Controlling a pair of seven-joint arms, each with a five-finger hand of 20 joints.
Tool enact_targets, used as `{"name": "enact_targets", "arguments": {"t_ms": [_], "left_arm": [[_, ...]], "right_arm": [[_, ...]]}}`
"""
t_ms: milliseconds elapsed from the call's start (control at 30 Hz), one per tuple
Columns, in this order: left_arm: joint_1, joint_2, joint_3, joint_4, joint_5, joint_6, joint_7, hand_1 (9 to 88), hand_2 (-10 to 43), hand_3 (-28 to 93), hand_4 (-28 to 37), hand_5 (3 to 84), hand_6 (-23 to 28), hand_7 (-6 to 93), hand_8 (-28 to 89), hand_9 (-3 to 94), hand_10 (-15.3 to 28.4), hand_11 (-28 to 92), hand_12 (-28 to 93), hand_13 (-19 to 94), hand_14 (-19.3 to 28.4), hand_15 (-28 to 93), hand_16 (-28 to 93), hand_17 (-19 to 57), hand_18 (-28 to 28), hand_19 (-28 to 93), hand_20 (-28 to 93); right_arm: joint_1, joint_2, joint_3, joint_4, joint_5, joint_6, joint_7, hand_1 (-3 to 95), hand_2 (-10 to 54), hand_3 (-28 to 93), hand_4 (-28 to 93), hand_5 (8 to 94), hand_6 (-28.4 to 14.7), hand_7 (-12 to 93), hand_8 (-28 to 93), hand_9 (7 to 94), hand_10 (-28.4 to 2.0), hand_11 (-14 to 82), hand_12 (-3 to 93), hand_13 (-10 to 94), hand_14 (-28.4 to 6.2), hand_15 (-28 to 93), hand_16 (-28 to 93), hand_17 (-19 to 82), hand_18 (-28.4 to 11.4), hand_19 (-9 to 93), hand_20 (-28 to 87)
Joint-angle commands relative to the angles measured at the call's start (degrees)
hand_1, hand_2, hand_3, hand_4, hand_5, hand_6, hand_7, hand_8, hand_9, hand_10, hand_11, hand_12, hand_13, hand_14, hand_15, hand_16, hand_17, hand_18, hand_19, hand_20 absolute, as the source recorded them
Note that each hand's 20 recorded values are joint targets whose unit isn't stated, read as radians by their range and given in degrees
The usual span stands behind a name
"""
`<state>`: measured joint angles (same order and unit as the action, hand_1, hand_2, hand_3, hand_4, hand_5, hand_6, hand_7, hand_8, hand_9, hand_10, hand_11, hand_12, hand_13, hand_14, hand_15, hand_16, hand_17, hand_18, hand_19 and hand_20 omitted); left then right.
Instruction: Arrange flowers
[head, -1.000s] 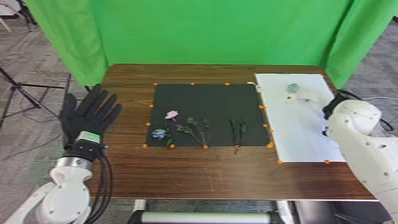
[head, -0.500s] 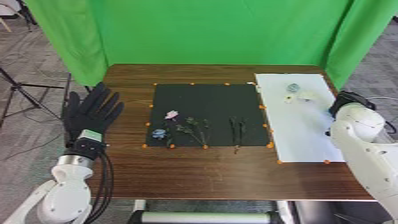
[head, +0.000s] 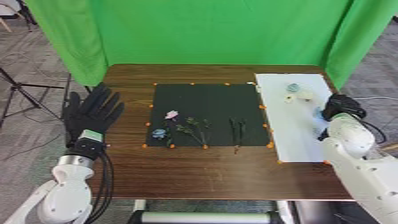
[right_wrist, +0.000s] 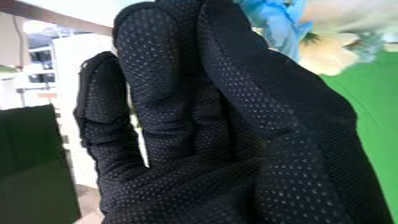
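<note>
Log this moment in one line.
right black-gloved hand: at right edge of white paper, by blue flower, grip unclear | left black-gloved hand: open, at left edge of brown table

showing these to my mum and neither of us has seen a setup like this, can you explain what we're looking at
This is a robot with two white arms ending in black-gloved hands. The head view looks down from its head; the right wrist view looks along its own right hand.

On the brown table lies a black mat with a pink flower, a blue flower and green sprigs. To its right, a white sheet bears pale flowers.

The left hand is open, at the table's left edge, holding nothing. The right hand is at the sheet's right edge, right by some blue petals; I can't tell whether it holds them.
</note>
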<state>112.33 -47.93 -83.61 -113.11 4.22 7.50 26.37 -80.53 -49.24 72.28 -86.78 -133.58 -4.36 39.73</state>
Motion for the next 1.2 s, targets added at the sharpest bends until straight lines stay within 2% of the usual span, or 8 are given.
{"name": "enact_targets", "arguments": {"t_ms": [33,200,267,400,533,767,967,1200], "left_arm": [[0.3,-0.23,0.30,-0.80,-1.33,1.91,0.69,22.7,17.1,70,-28.3,39.0,6.9,12.7,-8,30.8,12.8,18,11,23,13.7,33,-7,-5.7,13.9,36,10],[0.6,-0.10,0.28,-1.28,-1.80,3.29,1.18,22.8,16.9,70,-28.3,39.1,7.1,13.1,-8,30.8,13.1,19,11,23,13.8,34,-7,-5.6,13.9,36,10],[0.5,-0.34,-0.04,-1.60,-0.02,5.46,-0.01,23.0,16.7,70,-28.3,39.1,7.2,13.4,-8,30.7,13.3,19,11,23,13.9,35,-7,-5.5,13.9,36,10],[0.4,-0.53,0.09,-1.38,-0.25,4.54,-0.24,23.6,16.0,71,-28.3,38.2,7.7,13.8,-8,30.0,13.3,20,11,22,14.2,35,-7,-5.7,14.3,37,10],[0.2,-0.62,0.21,-1.01,-0.42,3.61,-0.63,23.8,16.0,70,-28.3,38.1,7.8,14.0,-8,29.8,13.4,20,11,22,14.3,35,-8,-5.7,14.3,37,10],[0.1,-0.92,-0.11,-0.64,0.34,2.43,-1.55,23.8,16.2,70,-28.3,38.5,7.6,14.6,-9,30.2,13.6,20,11,22,14.3,36,-8,-5.7,14.1,37,10],[0.2,-0.58,0.15,-0.81,-0.22,2.18,-0.76,23.8,16.3,70,-28.3,38.5,7.6,14.8,-9,30.4,13.5,21,11,23,14.2,36,-8,-5.6,14.0,37,10],[0.1,-0.37,0.27,-1.09,-0.46,1.68,-0.04,23.7,16.3,70,-28.3,38.6,7.4,14.7,-9,30.4,13.5,21,11,23,14.2,36,-8,-5.5,14.0,37,10]], "right_arm": [[-2.4,-0.1,0.0,-6.3,0.3,-7.6,4.3,59.4,-9.5,77,-28,60.7,-4.0,29,-5,74.4,-10.7,12.1,36.0,69,-4.4,47,37,39,-19.1,80,32],[-3.0,0.1,0.3,-8.4,0.5,-7.2,4.3,57.8,-9.5,78,-28,47.3,-9.1,28,-13,53.8,-18.2,25.5,17.9,62,-5.6,53,32,38,-18.4,82,28],[-3.0,0.1,0.4,-8.5,1.6,-6.4,3.0,53.0,-9.5,77,-28,43.2,-13.3,20,-10,48.5,-20.6,23.4,16.9,59,-7.4,56,29,38,-18.6,83,27],[-3.0,-0.2,-0.4,-7.5,2.0,-3.8,1.2,48.1,-9.5,78,-28,42.9,-15.5,14,-9,46.5,-21.7,20.2,16.0,58,-10.5,59,25,38,-18.5,84,27],[-2.5,-0.8,-2.1,-5.0,1.2,-1.1,1.1,47.9,-9.5,74,-28,48.9,-13.5,14,-9,52.0,-19.9,20.1,15.6,62,-10.6,59,19,38,-18.5,84,28],[-2.6,-1.7,-2.7,-3.2,1.6,-3.8,1.5,60.8,-9.5,59,-28,59.4,-6.3,19,-12,64.9,-14.9,20.7,16.4,70,-5.7,47,33,40,-18.0,82,30],[-3.3,-1.5,-3.2,-3.1,-0.3,-0.6,-0.4,65.3,-9.5,66,-28,67.3,-3.5,29,1,79.2,-10.7,10.3,37.8,75,-4.0,38,41,43,-15.8,79,32],[-5.8,-0.9,-3.3,-8.1,-3.7,6.5,-3.1,66.2,-9.5,68,-28,73.6,-2.2,31,4,84.9,-10.5,11.6,43.3,80,-5.6,38,42,46,-17.0,80,35]]}}
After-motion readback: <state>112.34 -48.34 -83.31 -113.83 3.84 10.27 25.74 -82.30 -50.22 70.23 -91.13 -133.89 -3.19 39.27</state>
